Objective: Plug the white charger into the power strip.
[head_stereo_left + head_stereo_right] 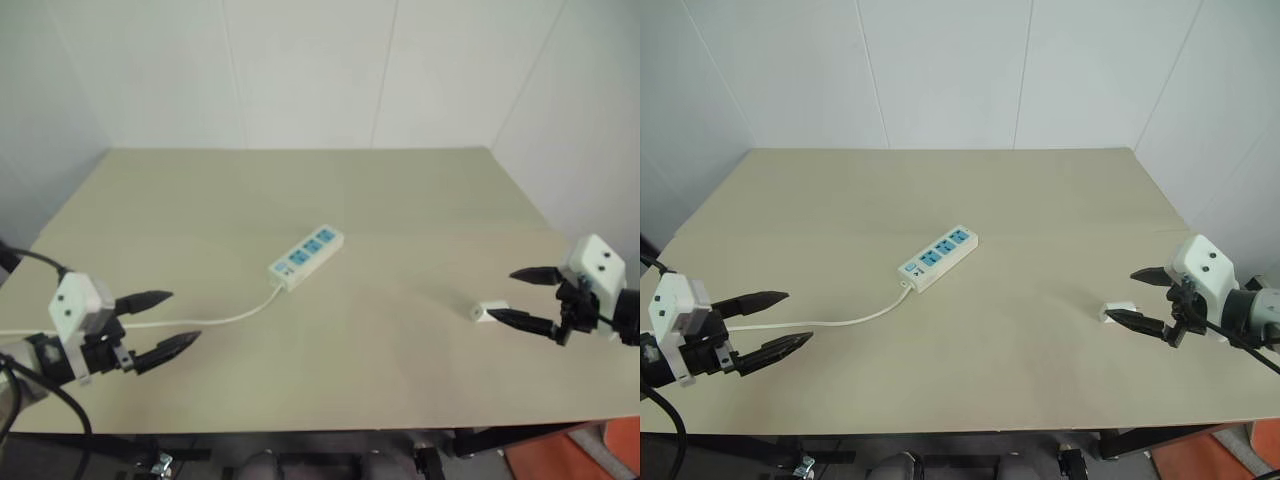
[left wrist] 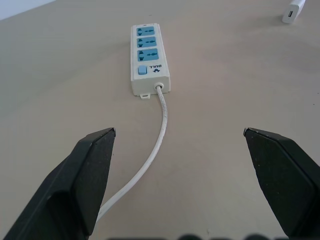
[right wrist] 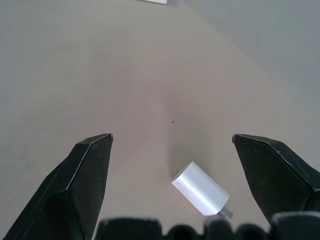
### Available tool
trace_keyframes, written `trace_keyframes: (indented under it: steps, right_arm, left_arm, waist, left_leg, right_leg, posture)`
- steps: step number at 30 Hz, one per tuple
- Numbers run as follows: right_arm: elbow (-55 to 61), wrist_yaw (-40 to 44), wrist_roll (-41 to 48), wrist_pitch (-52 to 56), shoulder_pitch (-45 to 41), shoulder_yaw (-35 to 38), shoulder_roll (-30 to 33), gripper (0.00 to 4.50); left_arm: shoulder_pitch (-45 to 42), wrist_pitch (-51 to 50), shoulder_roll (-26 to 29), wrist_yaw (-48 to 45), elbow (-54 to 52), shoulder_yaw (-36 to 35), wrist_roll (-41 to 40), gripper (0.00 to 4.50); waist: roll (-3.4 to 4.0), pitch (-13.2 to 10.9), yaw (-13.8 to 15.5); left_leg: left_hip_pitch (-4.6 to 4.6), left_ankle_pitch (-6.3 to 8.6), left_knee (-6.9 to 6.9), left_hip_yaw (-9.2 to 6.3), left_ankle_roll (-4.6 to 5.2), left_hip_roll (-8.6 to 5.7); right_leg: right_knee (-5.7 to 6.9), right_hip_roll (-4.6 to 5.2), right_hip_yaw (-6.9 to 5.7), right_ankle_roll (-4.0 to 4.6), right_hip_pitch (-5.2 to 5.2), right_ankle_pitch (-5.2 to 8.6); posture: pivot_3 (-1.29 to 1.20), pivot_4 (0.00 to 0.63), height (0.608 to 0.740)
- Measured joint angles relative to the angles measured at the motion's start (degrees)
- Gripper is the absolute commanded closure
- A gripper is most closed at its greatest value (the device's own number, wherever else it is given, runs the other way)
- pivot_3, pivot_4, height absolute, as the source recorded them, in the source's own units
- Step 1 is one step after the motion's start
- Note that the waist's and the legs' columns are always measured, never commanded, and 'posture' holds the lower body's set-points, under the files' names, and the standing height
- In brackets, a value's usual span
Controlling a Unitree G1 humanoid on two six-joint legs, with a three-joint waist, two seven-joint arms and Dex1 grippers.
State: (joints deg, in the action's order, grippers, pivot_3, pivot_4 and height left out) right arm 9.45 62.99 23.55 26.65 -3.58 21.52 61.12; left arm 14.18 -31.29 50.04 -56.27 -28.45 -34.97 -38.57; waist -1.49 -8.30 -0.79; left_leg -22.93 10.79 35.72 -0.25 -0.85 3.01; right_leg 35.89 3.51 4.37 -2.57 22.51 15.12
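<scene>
Charger pickup was the step in hand, by our read; nothing was grasped yet.

Left to right across the table:
- Our left gripper hung over the near left edge, fingers spread wide, empty. The cord ran just past its tips.
- Power strip lay flat mid-table, angled, three blue sockets up, switch end toward the cord. Well apart from both grippers.
- White charger lay on its side near the right edge, prongs pointing back toward our right wrist. In the wrist view it sat between the spread fingers of our right gripper, nearer one of them. From the head views the lower fingertip looked just beside it; we couldn't tell whether it touched.
- Right gripper was released too, jaws wide, holding nothing.

How we'd have done the step well:
- Centre the charger between the fingers before closing; off-centre, one finger likely shoves it first and spins it.
- Grip the flat sides of the body, clear of the prongs, so they stay free for insertion.
- It's small and light on a smooth top, so close slowly, otherwise it probably skates away.
- Plan a re-orient: prongs must end up facing down into a socket.
- Left gripper could pin the strip during the push, since it would likely slide.

Counts: one charger, one strip, three sockets, one switch, one cord, two grippers.
</scene>
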Motion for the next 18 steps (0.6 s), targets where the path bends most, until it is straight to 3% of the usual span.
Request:
trace_keyframes:
  steps: [18]
  right_arm:
    - [-0.42, 0.37, -0.95, -0.03, 2.06, 0.79, 1.0, 0.0]
  left_arm:
    - [-0.09, -0.04, 0.37, -0.91, 0.04, -1.3, -0.04, 0.03]
  waist:
    - [0.0, 0.0, -0.04]
  left_leg:
    - [0.01, 0.0, 0.01, 0.0, 0.0, 0.0]
  right_leg:
    - [0.0, 0.0, 0.0, 0.0, -0.01, 0.0]
  posture:
    - [0.0, 0.15, 0.74]
